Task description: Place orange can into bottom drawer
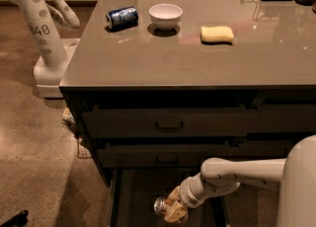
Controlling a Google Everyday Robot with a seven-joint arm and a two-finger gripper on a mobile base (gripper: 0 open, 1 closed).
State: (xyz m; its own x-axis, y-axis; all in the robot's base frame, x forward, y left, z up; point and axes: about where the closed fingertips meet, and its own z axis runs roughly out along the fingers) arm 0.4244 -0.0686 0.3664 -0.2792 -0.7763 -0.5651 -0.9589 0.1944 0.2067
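Single camera, high up, tilted steeply down toward counter (173,63) front, fairly near. Arm (242,171) enters lower right. Gripper (173,211) at frame bottom, clasping orange can (160,205) over bottom drawer (136,196).

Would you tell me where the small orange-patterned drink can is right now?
Bottom centre of the camera view: the small orange-patterned drink can is held in the jaws of the gripper, inside the open dark bottom drawer.
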